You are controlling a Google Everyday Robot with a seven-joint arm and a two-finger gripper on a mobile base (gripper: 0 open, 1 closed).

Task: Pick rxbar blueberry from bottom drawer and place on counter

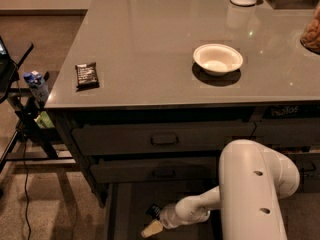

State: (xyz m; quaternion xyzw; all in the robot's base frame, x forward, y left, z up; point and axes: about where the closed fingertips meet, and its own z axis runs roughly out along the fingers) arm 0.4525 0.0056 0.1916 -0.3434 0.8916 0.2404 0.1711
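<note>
"Camera view, please: where is your tool (152,223)?"
"Low inside the open bottom drawer (125,211), under the two shut drawers (162,139). Your white arm (252,184) bends down from the right so that it can reach the drawer floor, because the blueberry bar must be taken from there."
"Is the tool apart or together?"
"You cannot tell; it sits at the very bottom of the view."
"And the bar?"
"A small dark piece (153,210) lies just beside the tool. Whether it is the blueberry bar or a part of the tool, you cannot say."
"The black bar (86,75) on the surface (150,29)?"
"Not yours. It lies near the left edge, well apart from the white bowl (217,59). Between them, I judge, you have place to put the bar down."
</note>
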